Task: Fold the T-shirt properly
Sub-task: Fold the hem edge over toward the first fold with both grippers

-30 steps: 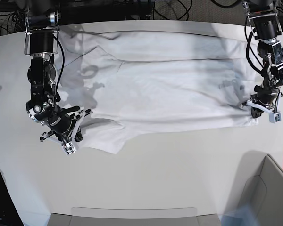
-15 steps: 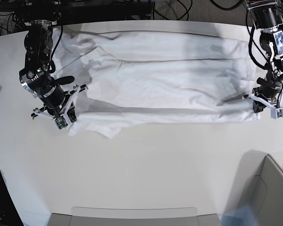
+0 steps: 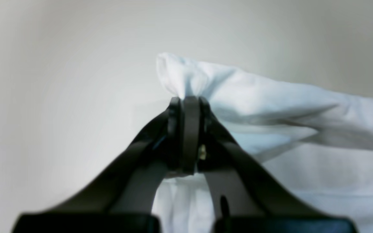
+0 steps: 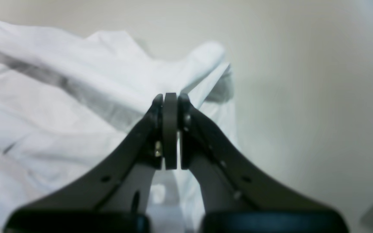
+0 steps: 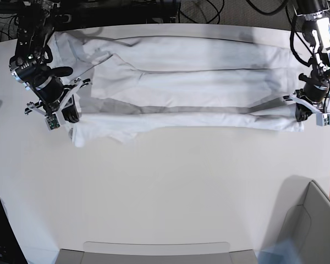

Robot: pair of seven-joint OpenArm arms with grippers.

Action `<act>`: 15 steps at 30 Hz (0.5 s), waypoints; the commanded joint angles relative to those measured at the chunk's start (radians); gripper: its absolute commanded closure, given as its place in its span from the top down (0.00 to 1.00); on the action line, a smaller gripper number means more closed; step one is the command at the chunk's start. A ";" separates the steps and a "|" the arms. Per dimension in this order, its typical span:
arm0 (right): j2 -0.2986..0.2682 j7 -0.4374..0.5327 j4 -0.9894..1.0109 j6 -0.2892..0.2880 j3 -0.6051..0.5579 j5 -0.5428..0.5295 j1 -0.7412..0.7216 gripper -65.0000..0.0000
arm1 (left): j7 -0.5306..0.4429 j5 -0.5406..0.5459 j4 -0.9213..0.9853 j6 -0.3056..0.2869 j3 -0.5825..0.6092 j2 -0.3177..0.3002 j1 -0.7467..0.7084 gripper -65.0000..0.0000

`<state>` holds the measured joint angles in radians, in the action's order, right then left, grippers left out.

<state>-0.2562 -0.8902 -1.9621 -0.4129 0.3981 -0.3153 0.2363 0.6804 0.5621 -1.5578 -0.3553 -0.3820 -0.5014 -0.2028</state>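
T-shirt (image 5: 181, 91) lies stretched lengthwise across the far half of the bench (image 5: 170, 187), its near long edge lifted clear of the surface. Left hand (image 5: 307, 110) is clamped tight on the cloth at that edge's end, on the base view's right; wrist view shows a bunched corner pinched between closed jaws. Right hand (image 5: 54, 113) grips the opposite end the same way, a loose flap hanging below it.

Step in hand, as I judge it: the lengthwise fold, near edge being carried toward the far edge. Next move calls for both hands travelling level and together, keeping the cloth taut so the crease runs straight, then setting it down before letting go.

Around: a grey bin (image 5: 313, 220) at the near corner, well apart. Nothing blocks the path. Sagging flap at the right hand may fold crooked.
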 commanded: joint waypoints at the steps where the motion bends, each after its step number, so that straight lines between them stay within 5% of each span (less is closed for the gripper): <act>1: -0.019 0.004 -0.035 0.003 0.031 -0.026 -0.005 0.00 | -0.008 0.003 -0.023 0.005 -0.022 -0.023 -0.002 0.00; 15: -0.027 -0.024 -0.102 0.001 0.065 -0.087 0.140 0.00 | 0.031 0.003 -0.115 0.003 -0.087 -0.021 -0.134 0.00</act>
<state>-0.2707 -0.9386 -2.0483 -0.4122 0.4549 -0.3931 0.3813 0.7322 0.5659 -1.6539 -0.3576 -0.4561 -0.5018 -0.3401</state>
